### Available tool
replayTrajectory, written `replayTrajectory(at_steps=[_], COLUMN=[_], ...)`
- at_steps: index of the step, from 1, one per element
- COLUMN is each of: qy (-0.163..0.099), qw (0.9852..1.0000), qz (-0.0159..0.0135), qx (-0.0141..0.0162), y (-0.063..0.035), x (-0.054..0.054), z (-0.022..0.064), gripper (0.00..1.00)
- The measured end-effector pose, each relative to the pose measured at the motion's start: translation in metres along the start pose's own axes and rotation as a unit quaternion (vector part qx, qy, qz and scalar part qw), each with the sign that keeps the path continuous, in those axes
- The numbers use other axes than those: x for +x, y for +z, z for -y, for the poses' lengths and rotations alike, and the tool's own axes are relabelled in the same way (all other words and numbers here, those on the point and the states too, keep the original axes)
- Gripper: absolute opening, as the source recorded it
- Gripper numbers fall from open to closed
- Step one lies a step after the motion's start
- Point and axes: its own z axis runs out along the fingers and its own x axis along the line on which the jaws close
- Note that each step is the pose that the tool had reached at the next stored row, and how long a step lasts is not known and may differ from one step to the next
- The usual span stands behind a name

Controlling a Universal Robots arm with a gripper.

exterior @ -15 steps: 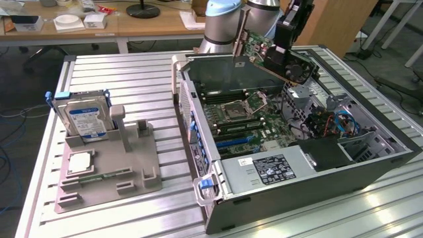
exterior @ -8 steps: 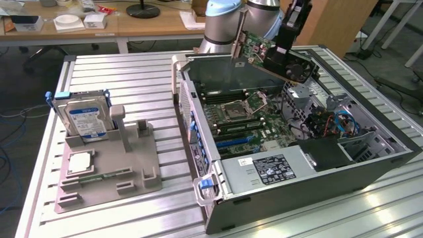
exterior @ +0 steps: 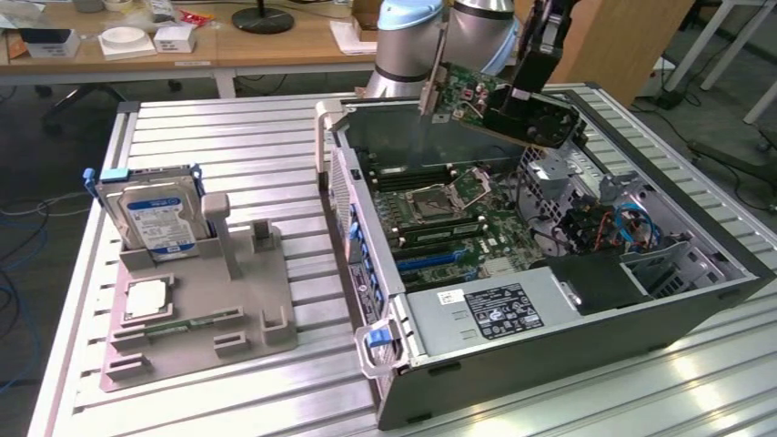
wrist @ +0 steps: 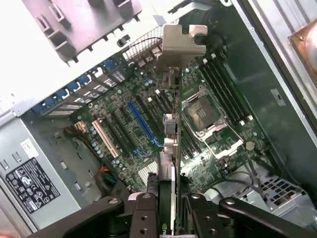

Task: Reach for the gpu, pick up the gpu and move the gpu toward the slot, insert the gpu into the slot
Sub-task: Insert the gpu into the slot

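Table: a silver ribbed aluminium table (exterior: 243,137) carries everything in the scene.
Case: a dark metal computer tower (exterior: 583,337) lies on its side with the panel off, towards the exterior view's right.
Arm: a pale blue and silver robot arm (exterior: 413,36) stands behind the far end of the case.
Fixture: a grey plastic parts holder (exterior: 243,300) lies on the table at the exterior view's left, well apart from the case's open interior.
Motherboard: a green circuit board (exterior: 486,228) (wrist: 124,104) lies flat on the floor of the case.
Power supply: a grey box with a black label (exterior: 504,309) sits at the near end of the case.
Gpu: the gpu (exterior: 492,100) (wrist: 167,163), a green-backed card with a round black fan and a silver end bracket, hangs tilted in the air above the far end of the case, clear of the motherboard. Its bracket points to the exterior view's left.
Gripper: the black gripper (exterior: 530,91) (wrist: 167,210) is clamped on the gpu, with one finger pressed against each face of the card.
Hard drive: a silver drive with a blue-white label (exterior: 152,214) stands upright in the fixture.
Slot: the long blue slot (exterior: 431,259) (wrist: 142,124) lies on the motherboard, beside the card's edge in the wrist view and not touched by it.
Socket: a square silver processor socket (wrist: 203,114) lies on the other side of the card from the slot.
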Motion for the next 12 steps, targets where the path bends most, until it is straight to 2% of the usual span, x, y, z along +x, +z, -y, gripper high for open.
replayTrajectory(at_steps=[8,12], qy=[-0.047,-0.077], qw=[0.9989,0.9970], qz=[-0.0011,-0.0018], qx=[-0.0006,-0.0010], y=[0.0001,0.0001], x=[0.0001,0.0001], z=[0.0001,0.0001], gripper=[0.26,0.26])
